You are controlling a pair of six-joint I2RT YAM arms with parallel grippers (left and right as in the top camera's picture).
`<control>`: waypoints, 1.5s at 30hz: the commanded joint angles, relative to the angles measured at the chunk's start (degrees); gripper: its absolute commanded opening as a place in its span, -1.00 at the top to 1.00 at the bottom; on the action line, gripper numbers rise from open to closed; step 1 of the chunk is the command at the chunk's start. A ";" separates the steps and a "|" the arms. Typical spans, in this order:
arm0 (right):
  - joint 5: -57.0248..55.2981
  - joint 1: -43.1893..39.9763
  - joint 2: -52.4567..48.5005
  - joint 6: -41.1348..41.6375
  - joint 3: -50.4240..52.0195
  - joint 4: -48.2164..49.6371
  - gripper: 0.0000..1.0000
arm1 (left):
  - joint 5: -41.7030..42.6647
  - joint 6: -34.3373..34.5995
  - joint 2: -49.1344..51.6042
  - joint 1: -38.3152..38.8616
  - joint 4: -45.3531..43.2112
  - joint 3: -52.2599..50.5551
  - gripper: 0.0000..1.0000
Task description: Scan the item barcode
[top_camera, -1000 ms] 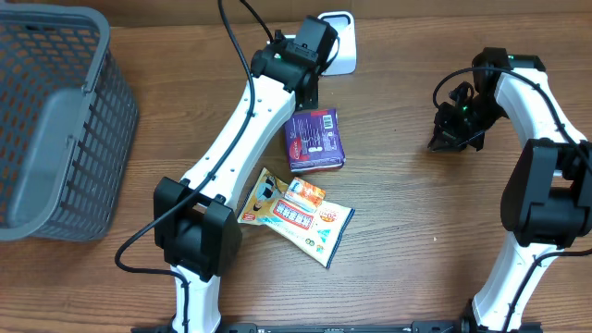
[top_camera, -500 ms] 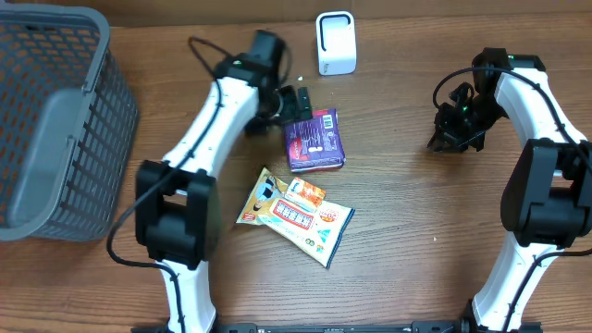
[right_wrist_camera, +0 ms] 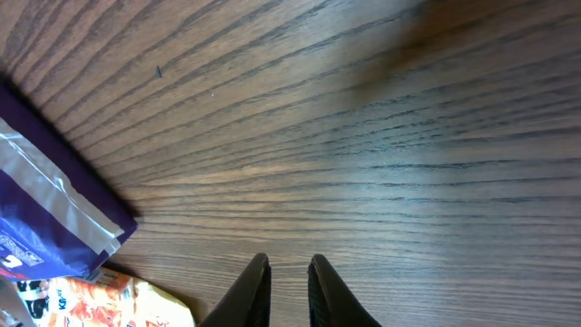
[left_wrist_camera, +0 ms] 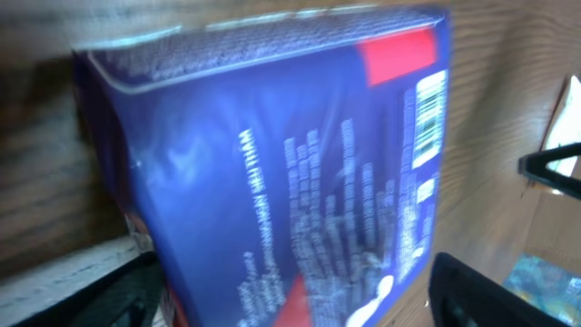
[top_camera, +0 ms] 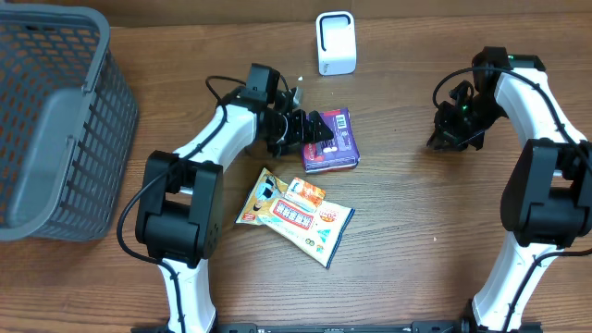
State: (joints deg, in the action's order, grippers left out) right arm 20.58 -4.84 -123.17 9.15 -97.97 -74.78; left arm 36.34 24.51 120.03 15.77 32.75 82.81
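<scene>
Between the left fingers (left_wrist_camera: 477, 291), which stand wide apart, sits the purple packet (left_wrist_camera: 272, 182), 1 finger on each side; I cannot tell whether they press on it. Its barcode (left_wrist_camera: 430, 118) shows near the packet's edge. From overhead, the packet rests on the worktop (top_camera: 407, 231), apart from the white scanner (top_camera: 335, 42) at the back. The right fingers (right_wrist_camera: 256, 291) are nearly together, empty, over bare wood. Snack sachets (top_camera: 296, 215) lie nearby. The scan looks not yet done: lifting the packet and presenting the barcode are left.
</scene>
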 commanded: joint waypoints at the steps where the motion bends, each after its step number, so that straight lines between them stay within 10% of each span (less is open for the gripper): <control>1: 0.31 0.79 0.33 -0.20 -1.05 0.76 0.67 | -1.33 3.63 0.61 0.59 -1.03 -2.64 -0.75; 16: 9.75 9.55 -0.22 5.84 4.85 15.65 0.73 | -9.55 10.40 0.61 2.25 -4.46 -4.33 0.06; 20: 9.53 12.26 -0.24 7.21 5.05 17.62 0.75 | -9.57 10.21 0.61 2.25 -4.35 -4.31 0.92; 29: 9.51 13.31 -0.24 6.93 5.03 17.25 0.78 | -14.40 6.80 -0.22 1.84 3.15 1.11 0.92; 45: -2.49 4.57 -0.15 2.56 -7.78 -2.62 0.92 | -66.51 1.18 -0.94 6.78 32.74 30.51 0.92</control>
State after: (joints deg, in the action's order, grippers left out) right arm 22.15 2.20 -123.33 13.82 -100.42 -74.48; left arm -14.44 27.97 119.37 20.16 64.36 111.42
